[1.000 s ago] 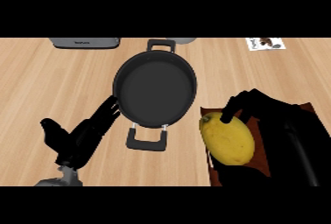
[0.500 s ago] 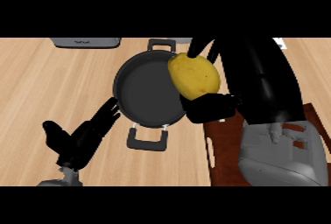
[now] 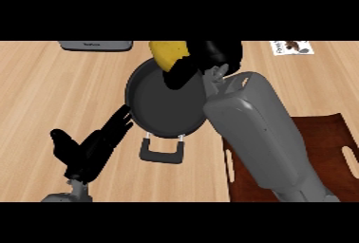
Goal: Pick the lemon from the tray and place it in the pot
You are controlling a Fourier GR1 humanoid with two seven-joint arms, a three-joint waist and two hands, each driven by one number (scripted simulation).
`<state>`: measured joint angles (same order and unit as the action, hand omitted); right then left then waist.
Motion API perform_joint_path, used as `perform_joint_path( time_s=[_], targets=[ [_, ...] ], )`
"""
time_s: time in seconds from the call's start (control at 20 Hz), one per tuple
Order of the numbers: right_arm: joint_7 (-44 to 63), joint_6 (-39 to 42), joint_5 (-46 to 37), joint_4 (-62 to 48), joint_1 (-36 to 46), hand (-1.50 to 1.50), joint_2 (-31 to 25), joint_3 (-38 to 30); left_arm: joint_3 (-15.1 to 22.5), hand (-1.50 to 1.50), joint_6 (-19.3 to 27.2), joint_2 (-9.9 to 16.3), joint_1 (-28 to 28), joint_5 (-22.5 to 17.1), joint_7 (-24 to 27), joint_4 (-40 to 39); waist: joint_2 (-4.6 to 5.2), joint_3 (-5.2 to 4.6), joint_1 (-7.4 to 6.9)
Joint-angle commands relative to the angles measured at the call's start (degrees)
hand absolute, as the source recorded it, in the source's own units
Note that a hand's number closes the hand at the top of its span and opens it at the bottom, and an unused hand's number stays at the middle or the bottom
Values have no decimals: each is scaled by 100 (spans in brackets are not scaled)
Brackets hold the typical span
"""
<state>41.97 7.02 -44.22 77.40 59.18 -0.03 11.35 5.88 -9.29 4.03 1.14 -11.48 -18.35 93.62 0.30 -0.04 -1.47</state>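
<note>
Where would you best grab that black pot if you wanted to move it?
By the near loop handle. It sticks out from the pot toward the robot, flat over the bare counter, so a robot hand could come from the near side and curl round its bar. The far handle is hidden.

Lemon [image 3: 167,52]: yellow, partly cut off at view's top edge, over far rim of pot.
Pot [image 3: 163,102]: dark, round, empty inside, grey loop handle at near side, mid-bench.
Tray [image 3: 329,142]: dark brown, near right, slot handles, largely hidden.
</note>
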Motion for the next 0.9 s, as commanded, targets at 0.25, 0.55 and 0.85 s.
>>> perform_joint_path(
  time_s=[0.25, 0.55, 0.85],
  targets=[
    [-1261, -1880, 598, -2716, 806, 150, 3, 341, 33, 0, -47, -1, 156, 42, -87, 10, 33, -1, -97],
    [-1636, -2742, 1725, -3896, 1281, 150, 3, 856, 55, 0, -119, -73, 426, -4, -81, -175, 90, -6, -329],
    [-1639, -3089, 2559, -4603, 1349, 150, 3, 815, 346, 0, -235, -191, 149, 80, 125, -77, 150, -9, -613]
  ],
)
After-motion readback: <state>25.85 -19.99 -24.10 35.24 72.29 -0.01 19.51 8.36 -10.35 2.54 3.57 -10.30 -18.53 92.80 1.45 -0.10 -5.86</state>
